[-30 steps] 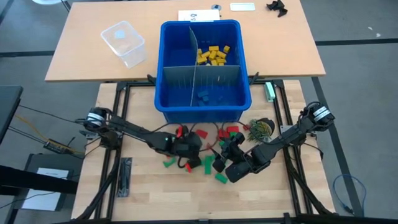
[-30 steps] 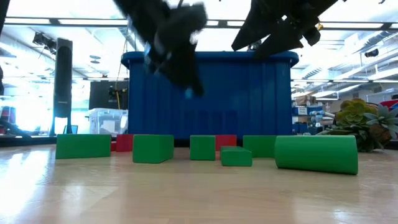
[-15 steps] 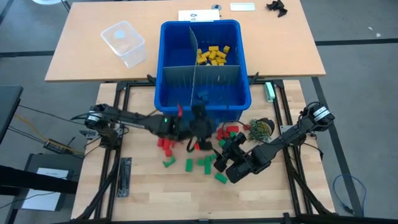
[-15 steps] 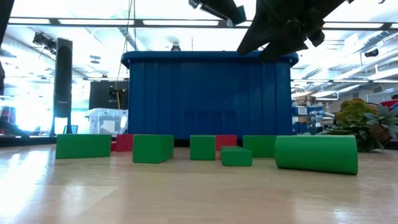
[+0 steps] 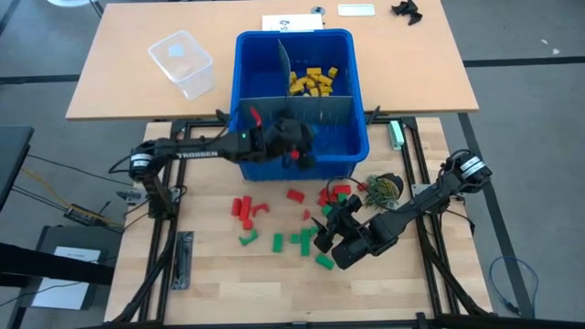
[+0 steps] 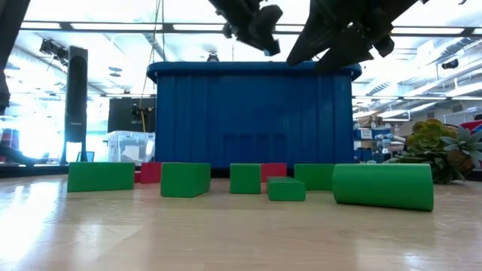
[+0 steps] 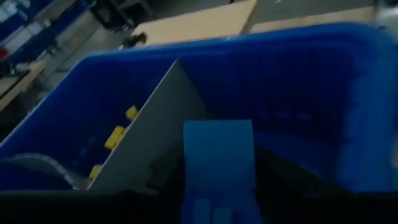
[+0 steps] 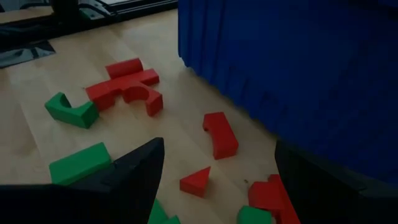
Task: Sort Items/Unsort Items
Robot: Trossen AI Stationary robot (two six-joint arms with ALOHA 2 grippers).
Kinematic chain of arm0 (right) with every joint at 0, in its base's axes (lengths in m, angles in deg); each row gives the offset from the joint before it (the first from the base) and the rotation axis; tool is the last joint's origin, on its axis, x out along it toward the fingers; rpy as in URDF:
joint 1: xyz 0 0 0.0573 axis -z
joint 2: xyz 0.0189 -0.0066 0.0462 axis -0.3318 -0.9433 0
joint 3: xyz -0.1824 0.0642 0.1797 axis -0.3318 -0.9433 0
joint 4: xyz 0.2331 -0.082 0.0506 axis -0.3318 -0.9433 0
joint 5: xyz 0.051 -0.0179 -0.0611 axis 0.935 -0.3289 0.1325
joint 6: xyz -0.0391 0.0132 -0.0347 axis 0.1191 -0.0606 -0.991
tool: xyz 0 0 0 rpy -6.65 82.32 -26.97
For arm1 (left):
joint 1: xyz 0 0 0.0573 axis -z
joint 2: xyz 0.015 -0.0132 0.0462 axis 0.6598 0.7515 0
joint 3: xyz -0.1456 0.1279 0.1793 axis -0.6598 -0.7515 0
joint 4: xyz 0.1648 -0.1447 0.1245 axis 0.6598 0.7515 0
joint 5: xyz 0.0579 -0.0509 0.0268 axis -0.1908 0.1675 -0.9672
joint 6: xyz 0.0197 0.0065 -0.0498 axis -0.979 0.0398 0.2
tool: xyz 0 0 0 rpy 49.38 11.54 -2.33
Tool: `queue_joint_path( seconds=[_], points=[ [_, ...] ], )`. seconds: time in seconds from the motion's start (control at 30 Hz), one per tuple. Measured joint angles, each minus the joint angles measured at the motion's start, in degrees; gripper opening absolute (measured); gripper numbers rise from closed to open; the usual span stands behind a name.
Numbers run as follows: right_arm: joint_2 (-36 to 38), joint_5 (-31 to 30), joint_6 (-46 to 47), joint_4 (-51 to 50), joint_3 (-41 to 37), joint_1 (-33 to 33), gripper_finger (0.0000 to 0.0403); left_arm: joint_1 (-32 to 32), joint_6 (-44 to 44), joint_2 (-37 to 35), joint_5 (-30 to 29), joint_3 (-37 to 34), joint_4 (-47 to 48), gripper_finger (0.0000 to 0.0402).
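Note:
Red blocks (image 5: 242, 208) and green blocks (image 5: 302, 242) lie scattered on the near wooden table in front of the blue bin (image 5: 239, 91). The bin's grey dividers (image 5: 274, 114) split it. Yellow blocks (image 5: 313, 80) lie in its far right compartment and blue ones (image 5: 334, 142) in its near right one. My left gripper (image 5: 300, 151) reaches over the bin's near wall with a blue block (image 7: 217, 158) between its fingers. My right gripper (image 8: 217, 180) hovers open above the red and green blocks, near the bin's right corner. My left gripper has the blue block's two opposite sides (image 7: 186, 168) between its two fingers. The fingers slant down from the table's left side. The block is lifted clear above the bin's near right compartment, beside the grey divider (image 7: 149, 137).
A clear plastic tub (image 5: 183, 62) stands on the far table, left of the bin. A small green plant (image 5: 384, 189) sits to the right of the blocks, close to my right arm. In the low view, green blocks (image 6: 184, 179) line up before the bin's front wall (image 6: 252, 120).
My left gripper has risen from among the blocks on the table. It has swung toward the far edge and to the right, carrying the blue block up over the bin's near wall. My right gripper has kept still.

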Motion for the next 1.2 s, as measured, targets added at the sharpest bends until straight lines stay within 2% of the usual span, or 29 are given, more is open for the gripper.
queue_joint_path(
  seconds=[0.17,0.33,0.53,0.67,0.87,1.0,1.2],
  points=[
    [0.0,0.26,-0.34,0.0,0.0,0.0,0.0305,-0.77,0.68,0.0,0.89,0.34,4.28,0.027],
    [0.0,0.48,-1.72,-0.18,0.0,-0.27,0.0305,2.36,0.94,-2.2,1.03,1.6,10.25,0.0321],
    [0.0,1.59,-3.91,-0.4,0.02,-0.59,0.0305,7.65,2.59,-9.76,-0.68,-2.82,12.58,0.0318],
    [0.0,3.93,-7.1,-0.18,0.02,-0.68,0.0305,10.79,5.07,-17.09,-2.31,-11.72,11.71,0.0304],
    [0.0,11.54,-15.56,0.56,0.02,-0.26,0.0305,18.0,11.01,-27.07,-2.21,-25.71,5.36,0.0291],
    [0.0,17.86,-23.8,3.84,0.02,0.82,0.0305,22.39,16.81,-29.1,-2.02,-30.1,6.02,0.0291],
    [0.0,25.91,-37.07,7.99,0.02,3.66,0.0305,25.55,25.68,-27.38,-0.27,-32.84,12.59,0.0291]
  ],
)
